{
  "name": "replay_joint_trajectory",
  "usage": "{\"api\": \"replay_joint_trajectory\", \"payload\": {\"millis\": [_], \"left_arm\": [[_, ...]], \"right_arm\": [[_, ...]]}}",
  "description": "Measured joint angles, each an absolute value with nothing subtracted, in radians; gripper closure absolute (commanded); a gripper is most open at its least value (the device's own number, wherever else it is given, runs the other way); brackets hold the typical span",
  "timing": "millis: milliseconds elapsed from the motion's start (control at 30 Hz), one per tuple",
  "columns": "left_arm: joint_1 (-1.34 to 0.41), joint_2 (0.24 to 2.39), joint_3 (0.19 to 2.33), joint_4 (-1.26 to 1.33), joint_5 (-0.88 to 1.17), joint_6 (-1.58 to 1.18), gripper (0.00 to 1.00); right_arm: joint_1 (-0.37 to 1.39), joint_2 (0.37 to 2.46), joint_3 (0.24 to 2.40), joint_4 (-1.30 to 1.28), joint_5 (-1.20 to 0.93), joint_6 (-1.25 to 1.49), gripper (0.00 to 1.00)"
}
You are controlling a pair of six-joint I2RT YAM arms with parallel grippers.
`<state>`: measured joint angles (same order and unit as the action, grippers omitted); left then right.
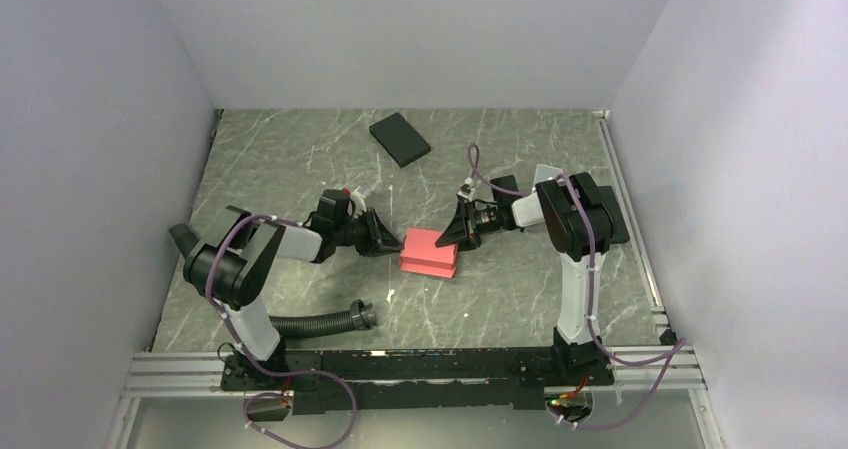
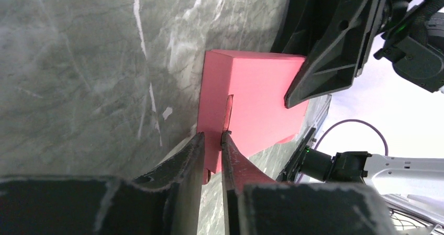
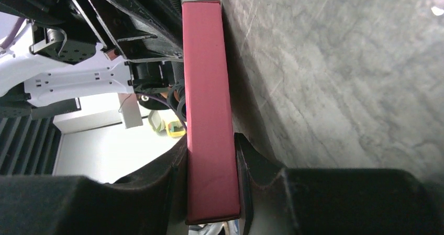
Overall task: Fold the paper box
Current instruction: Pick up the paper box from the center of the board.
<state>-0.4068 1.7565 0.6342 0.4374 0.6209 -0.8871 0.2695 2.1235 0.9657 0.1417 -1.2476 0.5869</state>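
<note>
Top view from high behind the bases (image 1: 255, 354), looking down over the whole table (image 1: 300, 169), left wrist view close along its fingers (image 2: 183, 164) onto the box (image 2: 256, 83) face, right wrist view nearer — box edge-on between its fingers (image 3: 262, 177), all three share the box.

There is one pink paper box (image 1: 430, 252), two black flat boxes (image 1: 400, 139), one black ribbed hose (image 1: 320, 321) and one grey marbled table (image 1: 520, 299). There are also two grippers: the left gripper (image 1: 392, 243) and the right gripper (image 1: 453, 237).
</note>
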Motion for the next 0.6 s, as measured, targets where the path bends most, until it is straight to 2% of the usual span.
{"api": "replay_joint_trajectory", "payload": {"millis": [167,300,367,500,600], "left_arm": [[-0.405,1.695,0.644,0.308,0.562,-0.859,0.64],[-0.392,1.561,0.658,0.138,0.486,-0.812,0.58],[-0.384,1.454,0.674,0.081,0.446,-0.782,0.49],[-0.371,1.223,0.691,0.046,0.376,-0.730,0.22],[-0.369,1.031,0.676,0.078,0.350,-0.698,0.21]], "right_arm": [[0.270,2.116,0.965,0.151,-1.256,0.593,0.91],[0.267,2.058,0.955,0.149,-1.243,0.593,0.91],[0.263,2.006,0.953,0.143,-1.238,0.587,0.92],[0.234,1.853,0.955,0.098,-1.240,0.540,0.92],[0.197,1.714,0.970,0.055,-1.256,0.500,0.93]]}}
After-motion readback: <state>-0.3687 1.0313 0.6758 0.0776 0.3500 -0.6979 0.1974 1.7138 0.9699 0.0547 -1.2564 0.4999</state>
